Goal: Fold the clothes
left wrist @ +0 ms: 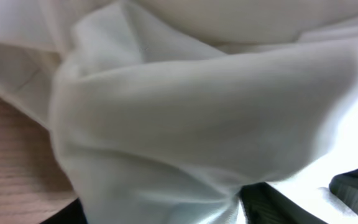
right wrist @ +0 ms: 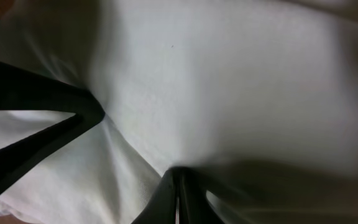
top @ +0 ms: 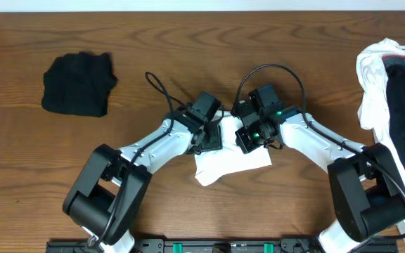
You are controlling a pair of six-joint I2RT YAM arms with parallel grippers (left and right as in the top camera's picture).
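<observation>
- Two end effectors meet at the middle of the counter (top: 188, 42), close side by side over the far edge of a white garment (top: 227, 167).
- Right end effector (top: 248, 137): in its wrist view, dark fingers (right wrist: 166, 199) come together at a tight crease in the white fabric, so it is closed and pinching the garment.
- Left end effector (top: 208, 135): white cloth fills most of its wrist view, with dark finger parts (left wrist: 278, 205) at the lower right and lower left. It is partly open; I cannot tell whether it is closing.
- Both arms reach inward from their bases at the near edge. The left arm slants up to the right and the right arm slants up to the left, so their wrists nearly face each other.
- The white garment lies bunched on the counter between the arms, and its near part spreads out toward the bases.
- Far left, well apart from the arms, sits a folded black garment (top: 78, 84).
- At the right edge lies a heap of clothes (top: 392, 77), white fabric with a dark piece on it.
</observation>
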